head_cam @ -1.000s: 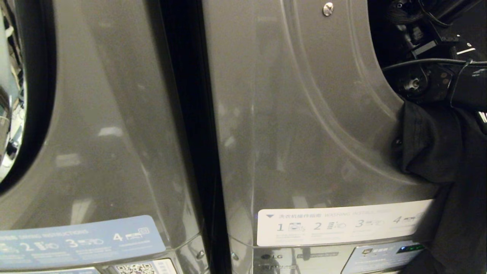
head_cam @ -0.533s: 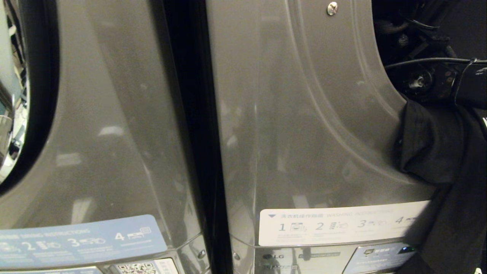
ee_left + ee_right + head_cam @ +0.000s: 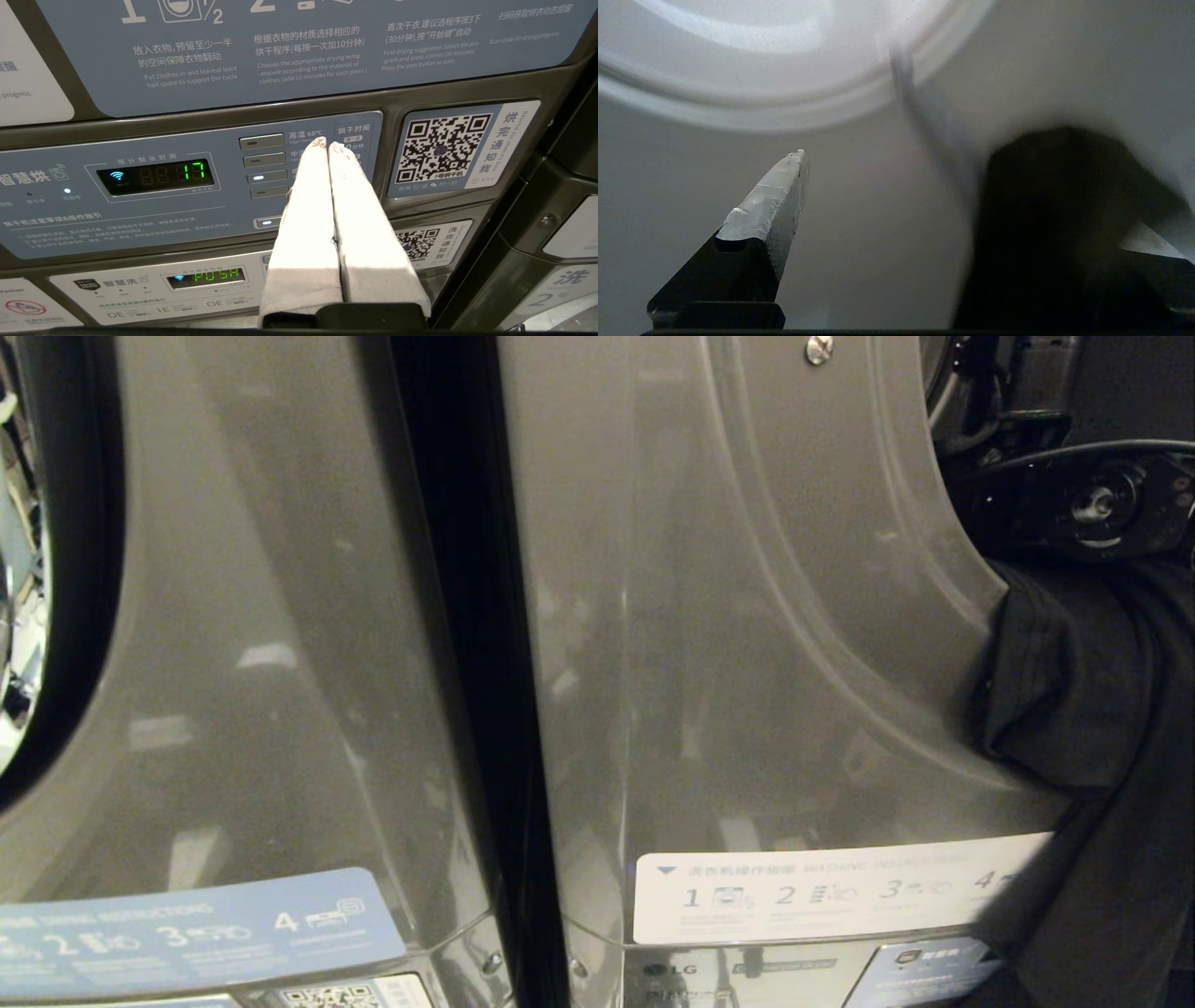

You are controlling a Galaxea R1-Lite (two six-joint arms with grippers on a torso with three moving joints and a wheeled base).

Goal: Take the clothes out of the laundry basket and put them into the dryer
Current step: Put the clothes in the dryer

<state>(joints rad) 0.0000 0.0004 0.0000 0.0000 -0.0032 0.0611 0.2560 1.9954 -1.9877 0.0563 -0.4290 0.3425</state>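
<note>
Two dark grey machine fronts side by side in the head view, a black gap between them. On the right-hand machine (image 3: 747,616), a white instruction label (image 3: 840,887); on the left-hand machine (image 3: 261,616), a blue one (image 3: 196,924). Black clothes (image 3: 1064,691) draped over the lower rim of the right machine's round opening, hanging down its front at the right edge. Right arm (image 3: 1092,504) just above that fabric. Right gripper (image 3: 924,196) spread wide, one finger (image 3: 770,210) bare, dark cloth (image 3: 1045,224) lying over the other side. Left gripper (image 3: 329,147) pressed closed, empty, pointed at a dryer control panel (image 3: 187,182) with a green display.
</note>
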